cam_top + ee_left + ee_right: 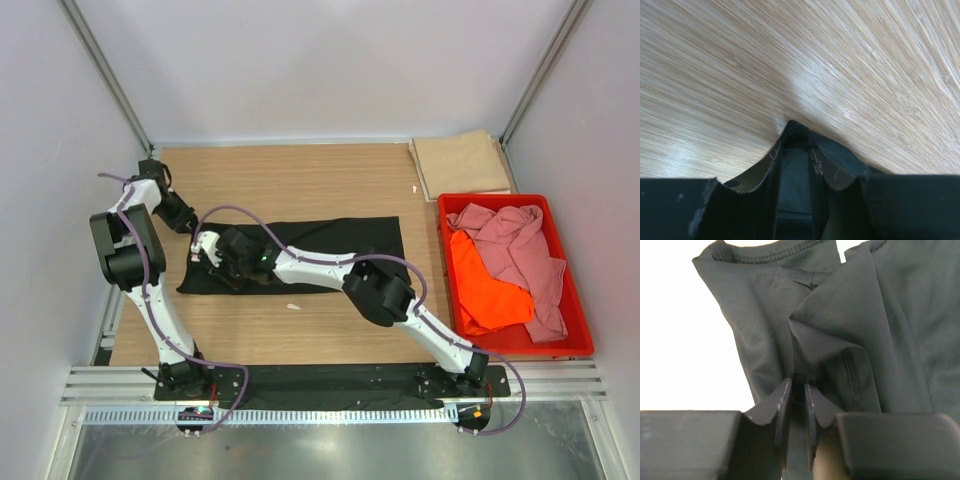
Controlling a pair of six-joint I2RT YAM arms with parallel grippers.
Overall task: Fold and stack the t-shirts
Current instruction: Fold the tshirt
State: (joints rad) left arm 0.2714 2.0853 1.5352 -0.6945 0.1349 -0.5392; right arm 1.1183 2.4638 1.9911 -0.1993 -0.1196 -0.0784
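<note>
The black t-shirt (340, 245) lies on the wooden table as a long folded strip. My right gripper (203, 247) is at its left end. In the right wrist view its jaws (798, 385) stand a narrow gap apart, with a peaked fold of the black cloth (765, 305) running in between the tips. My left gripper (187, 225) is low at the strip's far left corner. Its jaws (796, 140) are partly open over dark mesh cloth, with a tip of it poking out past the fingertips. A tan t-shirt (462, 163) lies folded at the back right. Pink (515, 245) and orange (485, 290) t-shirts lie crumpled in the crate.
The red plastic crate (495, 198) stands along the table's right side. White enclosure walls close in the table on the left, back and right. Both arms reach over the left half, the right arm stretching across the shirt.
</note>
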